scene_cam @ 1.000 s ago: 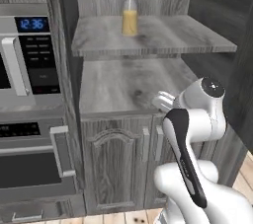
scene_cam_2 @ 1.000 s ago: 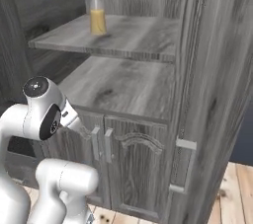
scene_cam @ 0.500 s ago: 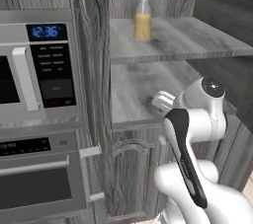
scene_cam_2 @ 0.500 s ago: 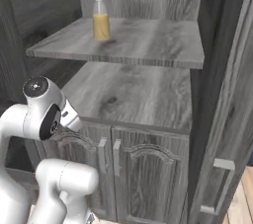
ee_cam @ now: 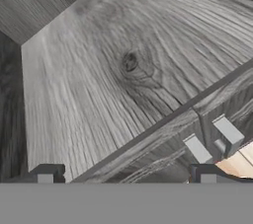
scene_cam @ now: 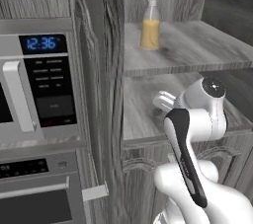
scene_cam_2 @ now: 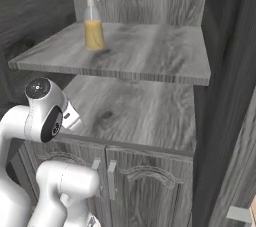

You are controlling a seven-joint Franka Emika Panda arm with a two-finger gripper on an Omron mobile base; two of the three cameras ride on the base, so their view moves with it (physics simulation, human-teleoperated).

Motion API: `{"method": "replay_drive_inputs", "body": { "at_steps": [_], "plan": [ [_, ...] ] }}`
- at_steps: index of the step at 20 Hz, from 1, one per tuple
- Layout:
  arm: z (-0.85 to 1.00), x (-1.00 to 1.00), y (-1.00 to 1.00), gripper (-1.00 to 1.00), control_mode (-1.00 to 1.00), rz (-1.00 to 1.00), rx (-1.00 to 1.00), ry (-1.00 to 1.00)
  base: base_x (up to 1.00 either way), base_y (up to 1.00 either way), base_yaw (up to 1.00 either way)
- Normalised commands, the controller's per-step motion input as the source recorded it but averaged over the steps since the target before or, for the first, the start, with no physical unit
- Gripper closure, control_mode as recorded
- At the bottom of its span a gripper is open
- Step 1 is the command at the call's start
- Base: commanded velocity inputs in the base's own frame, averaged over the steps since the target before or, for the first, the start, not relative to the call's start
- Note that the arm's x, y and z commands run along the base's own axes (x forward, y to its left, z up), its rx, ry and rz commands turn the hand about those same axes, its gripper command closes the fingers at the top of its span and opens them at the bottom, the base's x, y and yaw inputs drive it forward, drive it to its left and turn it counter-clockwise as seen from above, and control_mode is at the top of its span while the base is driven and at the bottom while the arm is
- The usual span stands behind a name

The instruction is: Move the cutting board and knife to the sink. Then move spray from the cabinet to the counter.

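Gripper (ee_cam: 126,176) fingertips are seen low in the hand view, set wide apart with nothing between them, above the lower shelf (ee_cam: 113,70) of the cabinet (scene_cam: 111,94). Paired door handles (ee_cam: 213,139) are noted at 4 o'clock in that view. The folded white arm (scene_cam: 197,119) is held in front of the lower shelf. Farther back, the spray (scene_cam: 149,18) is found upright on the upper shelf (scene_cam_2: 145,51), at 12 o'clock from the arm in the left base view. The microwave (scene_cam: 34,85) is placed at 9 o'clock, clock lit blue.
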Motion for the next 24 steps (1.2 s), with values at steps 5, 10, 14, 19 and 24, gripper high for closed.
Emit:
{"method": "replay_drive_inputs", "body": {
  "at_steps": [5, 10, 14, 19, 24],
  "plan": [
    [0.0, 0.0, 0.0, -1.0, 1.0, 0.0, 0.0, 0.0, 0.03, 0.0, 0.0],
    [0.0, 0.0, 0.0, -1.0, 1.0, 0.0, 0.0, 0.0, 0.26, -0.01, 0.0],
    [0.0, 0.0, 0.0, -1.0, 1.0, 0.0, 0.0, 0.0, 0.34, -0.37, 0.0],
    [0.0, 0.0, 0.0, -1.0, 1.0, 0.0, 0.0, 0.0, 0.13, -0.06, 0.0],
    [0.79, -0.2, -0.02, -1.0, -1.0, 0.01, -0.06, -0.04, 0.0, 0.0, 0.0]
  ]
}}
